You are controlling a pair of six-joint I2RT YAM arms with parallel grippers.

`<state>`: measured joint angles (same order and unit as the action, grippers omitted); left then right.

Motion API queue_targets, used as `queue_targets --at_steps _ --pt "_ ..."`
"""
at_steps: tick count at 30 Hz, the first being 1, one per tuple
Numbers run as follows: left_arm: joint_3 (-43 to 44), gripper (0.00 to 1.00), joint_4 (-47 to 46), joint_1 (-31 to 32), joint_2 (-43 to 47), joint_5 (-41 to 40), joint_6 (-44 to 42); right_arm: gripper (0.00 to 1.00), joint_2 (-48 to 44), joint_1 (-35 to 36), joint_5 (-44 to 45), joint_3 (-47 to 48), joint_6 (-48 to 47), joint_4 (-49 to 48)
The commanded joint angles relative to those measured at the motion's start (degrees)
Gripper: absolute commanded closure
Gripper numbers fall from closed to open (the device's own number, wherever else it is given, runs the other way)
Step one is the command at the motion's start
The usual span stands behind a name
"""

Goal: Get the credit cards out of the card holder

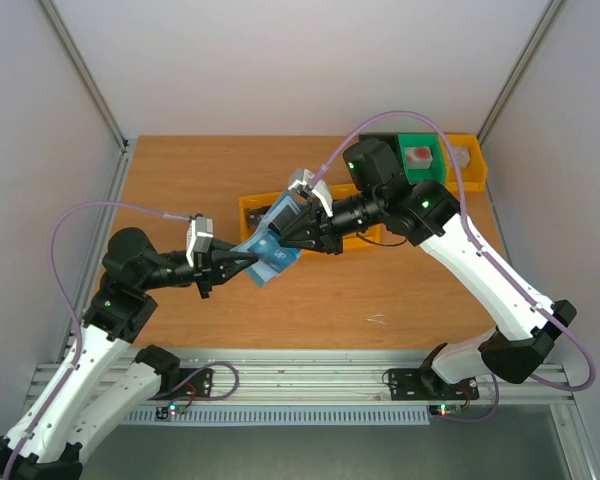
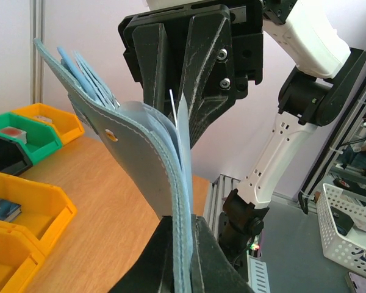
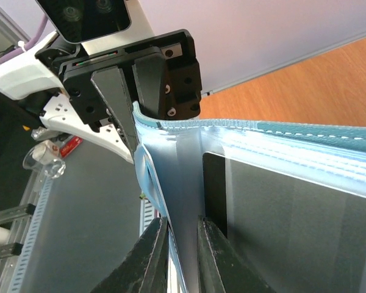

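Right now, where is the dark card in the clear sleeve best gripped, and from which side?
Probably by its edge beside the right gripper, pinching across its flat faces from that side. The dark card is thin and lies flat in the card holder, which the left gripper clamps at one edge. Where the sleeve opens, I cannot tell.

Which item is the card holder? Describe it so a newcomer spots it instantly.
On the wooden table, look mid-air between the two arms, in front of the yellow bins. The card holder is the floppy pale-blue stitched wallet with clear sleeves, clamped by the left hand; unlike the rigid bins, it hangs off the surface.
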<state>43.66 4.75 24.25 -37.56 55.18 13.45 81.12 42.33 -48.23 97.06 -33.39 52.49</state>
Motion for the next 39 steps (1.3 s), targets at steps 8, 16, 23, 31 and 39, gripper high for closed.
queue_targets --at_steps 8,16,23,31,39 --pt "-0.9 1.0 -4.1 0.3 1.5 2.5 -1.2 0.86 -0.5 -0.8 1.8 0.6 -1.5 2.5" --pt "-1.0 1.0 -7.2 0.3 1.1 2.8 -0.7 0.86 0.5 -0.4 -2.4 -1.1 0.1 0.2" --pt "-1.4 1.0 -6.6 0.3 1.0 1.4 -0.5 0.99 -1.9 0.0 -0.7 -2.6 -1.7 -0.5" --pt "-1.8 1.0 -0.3 0.3 0.4 -0.4 -5.1 0.99 -5.2 -4.2 5.8 -3.4 -1.5 -0.6" --pt "-2.9 1.0 3.0 0.3 -0.9 -4.3 -4.8 0.99 -7.1 -7.3 9.6 -3.2 -2.3 1.8"
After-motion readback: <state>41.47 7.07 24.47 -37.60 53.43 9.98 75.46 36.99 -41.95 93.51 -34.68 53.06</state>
